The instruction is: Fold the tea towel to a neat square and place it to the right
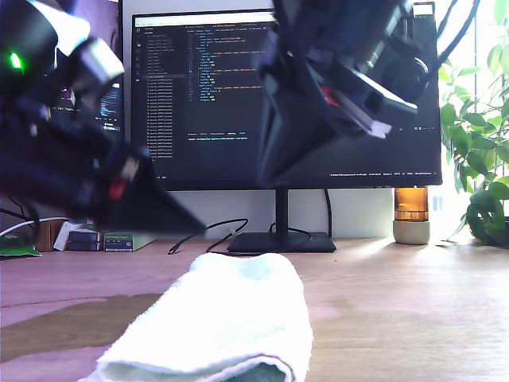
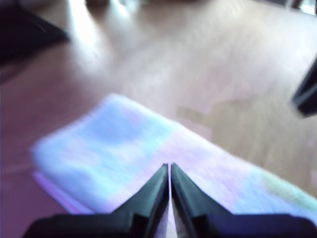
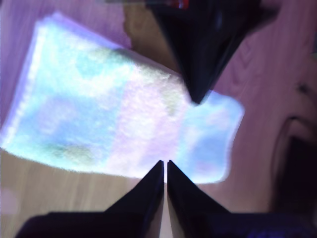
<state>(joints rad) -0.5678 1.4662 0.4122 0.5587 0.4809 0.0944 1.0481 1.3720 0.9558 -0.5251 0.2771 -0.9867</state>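
Count: one tea towel [image 1: 219,326], two arms, two monitors [image 1: 238,95], one amber jar [image 1: 411,215], one plant [image 1: 477,159], a few small boxes [image 1: 95,237].

You see the tea towel folded into a long pad lying on the bare bench [image 1: 398,318], in front of one monitor's base and toward the near edge in the exterior view, a little toward the exterior view's left of centre. Nothing touches it.

Both arms hang above the bench in the exterior view, blurred; which is which cannot be told there.

First wrist view: my first end effector [image 2: 170,166] has its fingertips pressed together, empty, above the towel's long side. This view also shows the bench stretching beyond the towel.

Second wrist view: my second end effector [image 3: 165,162] likewise has tips together, empty, over the towel's edge. Only here do you see the towel's full outline from above, with the other arm's dark tip over it.

The small dark mark is not discernible in any view.
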